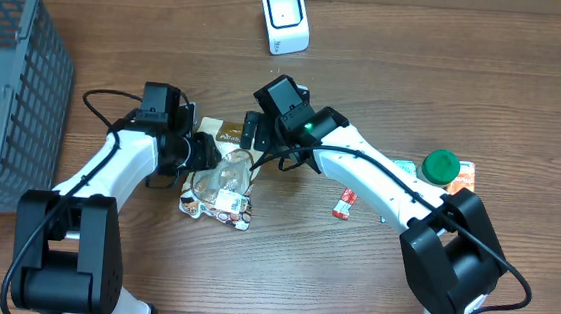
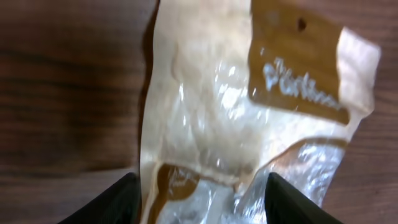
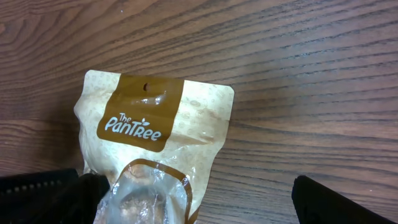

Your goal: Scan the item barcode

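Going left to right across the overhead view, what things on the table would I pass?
gray basket → snack pouch → white scanner → red packet → green-capped container

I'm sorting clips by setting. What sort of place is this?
Probably a mock shop checkout: a white barcode scanner stands on the wooden table, a grey basket at its edge, a snack pouch in the middle.
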Action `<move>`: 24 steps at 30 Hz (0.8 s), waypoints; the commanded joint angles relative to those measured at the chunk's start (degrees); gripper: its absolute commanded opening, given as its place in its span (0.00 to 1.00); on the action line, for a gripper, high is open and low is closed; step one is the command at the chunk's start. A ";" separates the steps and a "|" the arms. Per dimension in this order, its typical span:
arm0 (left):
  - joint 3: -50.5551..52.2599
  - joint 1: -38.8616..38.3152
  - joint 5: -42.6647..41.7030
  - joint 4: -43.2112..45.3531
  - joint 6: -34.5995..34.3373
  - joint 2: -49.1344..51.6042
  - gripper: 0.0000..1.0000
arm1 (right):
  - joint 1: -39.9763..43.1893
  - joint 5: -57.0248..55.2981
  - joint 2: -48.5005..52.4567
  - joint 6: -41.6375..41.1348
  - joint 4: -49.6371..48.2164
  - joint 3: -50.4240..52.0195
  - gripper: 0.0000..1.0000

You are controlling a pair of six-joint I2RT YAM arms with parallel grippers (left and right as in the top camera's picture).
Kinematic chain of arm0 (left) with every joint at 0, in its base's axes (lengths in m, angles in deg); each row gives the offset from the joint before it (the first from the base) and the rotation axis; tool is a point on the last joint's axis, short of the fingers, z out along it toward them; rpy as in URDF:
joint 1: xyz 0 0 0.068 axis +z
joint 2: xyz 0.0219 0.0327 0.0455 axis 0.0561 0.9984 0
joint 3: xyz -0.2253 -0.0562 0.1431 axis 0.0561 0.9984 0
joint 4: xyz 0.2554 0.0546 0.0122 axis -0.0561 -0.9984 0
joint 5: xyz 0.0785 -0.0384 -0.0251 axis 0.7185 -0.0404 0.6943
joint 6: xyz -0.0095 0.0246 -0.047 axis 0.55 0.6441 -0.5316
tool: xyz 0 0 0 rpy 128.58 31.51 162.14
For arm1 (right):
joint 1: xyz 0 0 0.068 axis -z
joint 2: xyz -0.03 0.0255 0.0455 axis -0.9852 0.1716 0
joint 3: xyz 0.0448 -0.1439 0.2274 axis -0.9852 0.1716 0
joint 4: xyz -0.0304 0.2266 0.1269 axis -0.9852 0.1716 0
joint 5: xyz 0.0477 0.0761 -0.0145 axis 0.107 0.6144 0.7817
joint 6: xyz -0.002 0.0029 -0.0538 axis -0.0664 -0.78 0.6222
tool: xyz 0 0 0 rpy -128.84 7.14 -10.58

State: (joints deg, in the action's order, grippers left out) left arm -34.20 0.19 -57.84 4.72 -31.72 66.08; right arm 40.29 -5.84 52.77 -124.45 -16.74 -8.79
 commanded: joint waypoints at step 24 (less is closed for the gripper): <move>-2.21 -0.07 15.78 10.91 -2.32 8.59 0.54 | -0.15 -1.09 -0.85 -0.42 -0.66 -0.04 1.00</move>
State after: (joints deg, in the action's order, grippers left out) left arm -35.75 0.19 -38.50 15.28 -36.45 71.94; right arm 40.29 -5.86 52.77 -124.48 -17.05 -8.79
